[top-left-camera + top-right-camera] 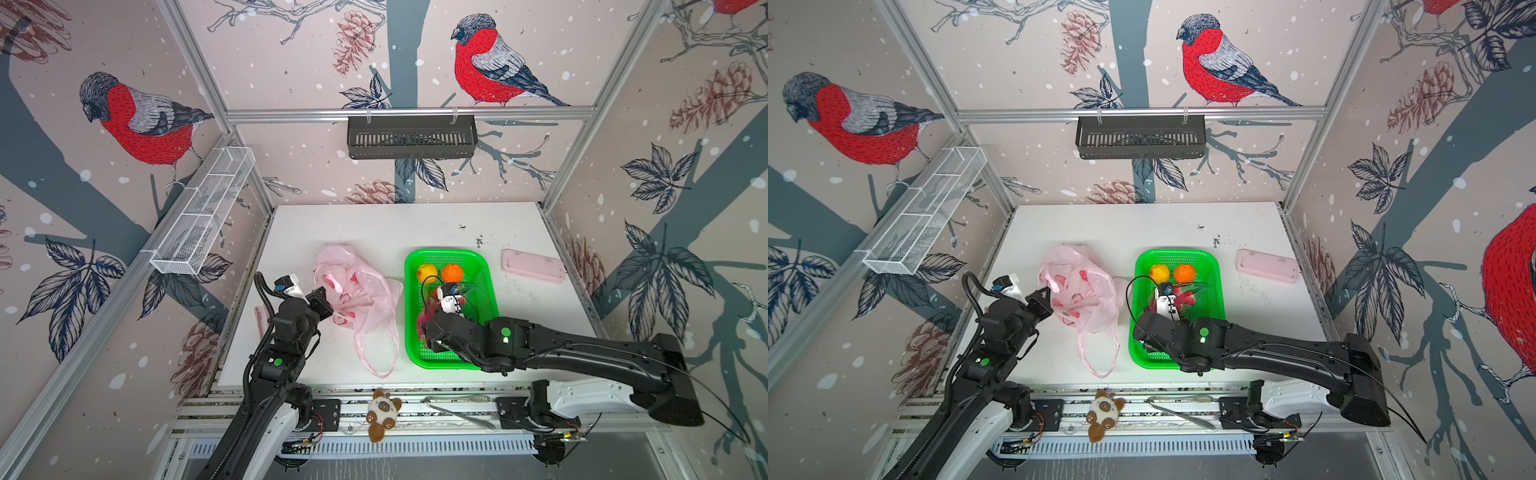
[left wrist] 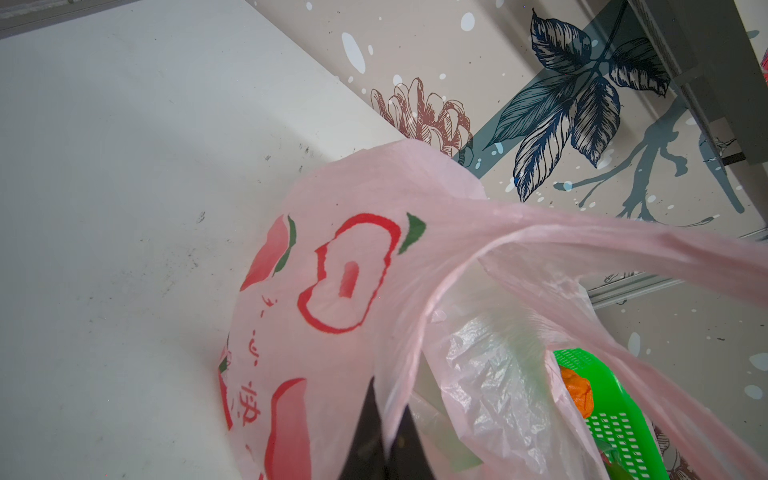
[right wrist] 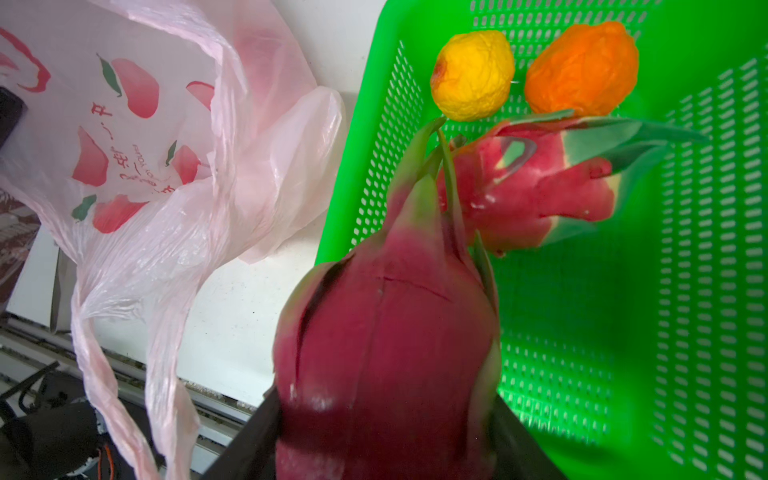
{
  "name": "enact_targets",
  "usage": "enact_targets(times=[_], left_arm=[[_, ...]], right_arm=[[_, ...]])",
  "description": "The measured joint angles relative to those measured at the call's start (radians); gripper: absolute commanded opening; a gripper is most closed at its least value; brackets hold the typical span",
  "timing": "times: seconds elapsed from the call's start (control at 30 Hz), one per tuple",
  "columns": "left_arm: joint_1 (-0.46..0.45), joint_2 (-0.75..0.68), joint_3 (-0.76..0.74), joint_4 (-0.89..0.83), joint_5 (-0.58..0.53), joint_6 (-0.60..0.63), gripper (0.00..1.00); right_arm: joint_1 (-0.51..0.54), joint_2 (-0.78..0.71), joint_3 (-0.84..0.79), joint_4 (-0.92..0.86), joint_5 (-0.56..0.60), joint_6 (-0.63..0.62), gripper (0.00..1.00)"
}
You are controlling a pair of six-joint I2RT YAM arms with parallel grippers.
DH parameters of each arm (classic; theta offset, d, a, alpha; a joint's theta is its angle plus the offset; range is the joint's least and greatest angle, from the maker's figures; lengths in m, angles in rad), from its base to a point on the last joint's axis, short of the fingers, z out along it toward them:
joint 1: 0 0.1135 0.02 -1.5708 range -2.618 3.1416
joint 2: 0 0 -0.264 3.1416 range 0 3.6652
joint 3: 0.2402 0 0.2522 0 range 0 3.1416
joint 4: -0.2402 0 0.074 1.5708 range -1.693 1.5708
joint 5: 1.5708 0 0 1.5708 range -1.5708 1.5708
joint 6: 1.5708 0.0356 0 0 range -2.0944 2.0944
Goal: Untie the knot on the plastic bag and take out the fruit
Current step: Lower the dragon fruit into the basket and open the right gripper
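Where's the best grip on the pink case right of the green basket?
Probably the pink case mid-length, from straight above, pinching across its short width: it lies flat on the table, long edges clear, too long to span endwise.

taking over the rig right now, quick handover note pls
Left claw: shut on the plastic bag at its rim.
Right claw: closed on a dragon fruit above the green basket.
In basket: yellow ball, orange ball, second dragon fruit.
Done: knot untied, handles loose; three fruits out.
Left: release the held dragon fruit into the basket, then check the bag for more; its inside cannot be seen.
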State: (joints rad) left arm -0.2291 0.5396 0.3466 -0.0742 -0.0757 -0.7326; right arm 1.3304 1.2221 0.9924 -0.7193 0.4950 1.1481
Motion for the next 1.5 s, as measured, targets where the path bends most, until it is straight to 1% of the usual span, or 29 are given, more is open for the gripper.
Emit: enact_targets(times=[0.07, 0.17, 0.27, 0.37, 0.47, 0.63, 0.8, 0.97, 1.0, 1.13, 1.23, 1.4, 1.5], left_arm=[[0.0, 0.002, 0.0, 0.0, 0.005, 0.003, 0.0], [0.0, 0.002, 0.0, 0.0, 0.008, 0.003, 0.0], [0.0, -0.004, 0.0, 0.0, 0.018, 0.007, 0.0], [0.001, -0.009, 0.0, 0.0, 0.02, 0.007, 0.0], [0.001, -0.01, 0.0, 0.0, 0.021, 0.008, 0.0], [0.001, -0.011, 0.0, 0.0, 0.021, 0.008, 0.0], [0.001, -0.012, -0.001, 0.0, 0.021, 0.008, 0.0], [0.001, -0.008, -0.002, 0.0, 0.022, 0.008, 0.0], [0.001, -0.008, -0.002, 0.0, 0.022, 0.008, 0.0], [0.001, -0.007, -0.002, 0.0, 0.021, 0.008, 0.0], [0.001, -0.006, -0.002, 0.0, 0.021, 0.007, 0.0], [0.001, -0.008, -0.002, 0.0, 0.022, 0.007, 0.0], [0.001, -0.01, -0.002, 0.0, 0.022, 0.008, 0.0]], right_arm=[[0.024, 0.025, 0.001, -0.062, 0.03, 0.107, 0.27], [0.039, 0.06, -0.006, -0.116, 0.056, 0.227, 0.27], [0.039, 0.059, -0.029, -0.15, 0.079, 0.33, 0.27], [0.011, 0.029, -0.079, -0.164, 0.093, 0.396, 0.28], [-0.039, -0.025, -0.138, -0.144, 0.105, 0.418, 0.29], [-0.154, -0.072, -0.232, -0.049, 0.079, 0.356, 0.31], [-0.22, -0.056, -0.28, 0.043, 0.034, 0.279, 0.34], [-0.26, -0.01, -0.298, 0.108, -0.012, 0.214, 0.41], [-0.266, 0.0, -0.298, 0.12, -0.017, 0.208, 0.44], [-0.278, 0.019, -0.303, 0.154, -0.023, 0.184, 0.61], [-0.278, 0.021, -0.304, 0.158, -0.023, 0.178, 0.71], [-0.279, 0.022, -0.3, 0.158, -0.023, 0.161, 0.83], [-0.279, 0.022, -0.291, 0.15, -0.023, 0.16, 0.87]])
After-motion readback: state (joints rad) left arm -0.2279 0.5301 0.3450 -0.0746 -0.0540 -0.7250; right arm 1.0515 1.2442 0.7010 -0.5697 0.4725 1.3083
